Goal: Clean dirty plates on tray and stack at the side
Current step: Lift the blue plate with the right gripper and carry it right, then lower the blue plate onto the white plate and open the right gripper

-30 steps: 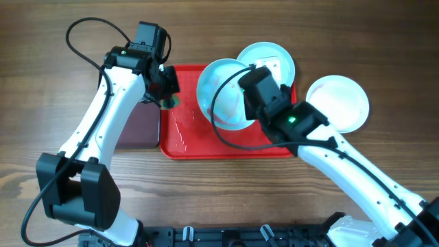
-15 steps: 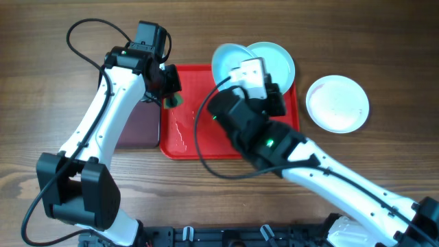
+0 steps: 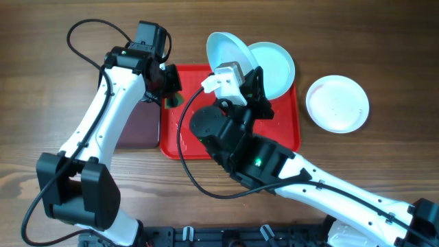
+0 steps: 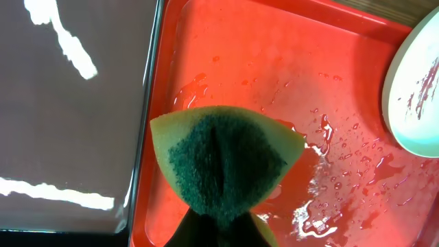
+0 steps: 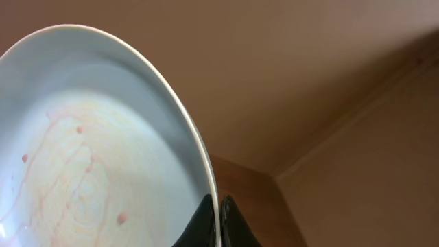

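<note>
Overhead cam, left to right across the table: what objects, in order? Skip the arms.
dark brown rectangular tray → yellow sponge with green scrub face → tilted pale turquoise round plate → flat pale turquoise round plate → white round plate. The bright red plastic tray is left out because it spans several of these.

Red tray (image 3: pixel 170 130): wet.
Lifted turquoise plate (image 3: pixel 225 46): tilted, faintly smeared, over tray.
Second turquoise plate (image 3: pixel 278 65): on tray's far-right corner.
White plate (image 3: pixel 337 103): desk (image 3: pixel 384 41), beside tray.
</note>
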